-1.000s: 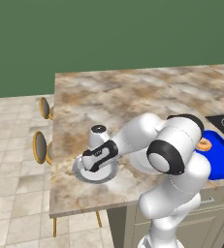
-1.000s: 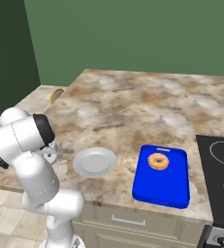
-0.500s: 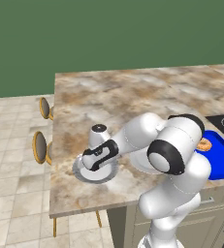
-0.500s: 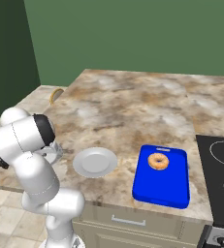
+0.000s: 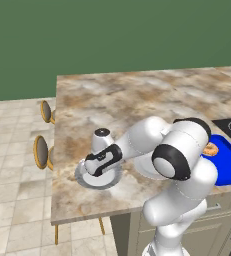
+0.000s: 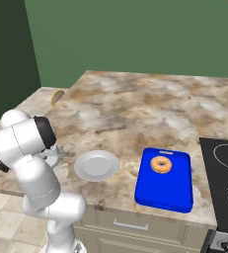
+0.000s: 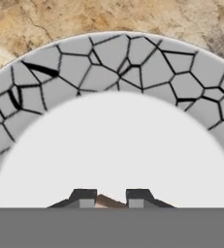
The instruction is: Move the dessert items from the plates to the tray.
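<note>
My gripper (image 7: 110, 197) is down over the white centre of the plate with the cracked dark grey rim (image 7: 108, 58). It is shut on a small brownish morsel (image 7: 108, 202), which shows as a sliver between the two fingertips. From the left base view the hand (image 5: 98, 166) hangs low over that plate (image 5: 85, 181) near the counter's front left corner. The orange glazed donut (image 6: 161, 164) lies on the blue tray (image 6: 165, 190), also seen as donut (image 5: 210, 149) on tray (image 5: 229, 165). The plain light plate (image 6: 96, 165) sits bare between arm and tray.
A black stovetop (image 6: 226, 183) lies right of the tray. Two round stools (image 5: 41, 150) stand on the tiled floor beyond the counter's left edge. The marble counter (image 6: 135, 108) stretches bare toward the green wall.
The jaws have gone from open to shut on the morsel at the plate's centre. The arm has barely moved, and donut, tray and plates stay where they were.
</note>
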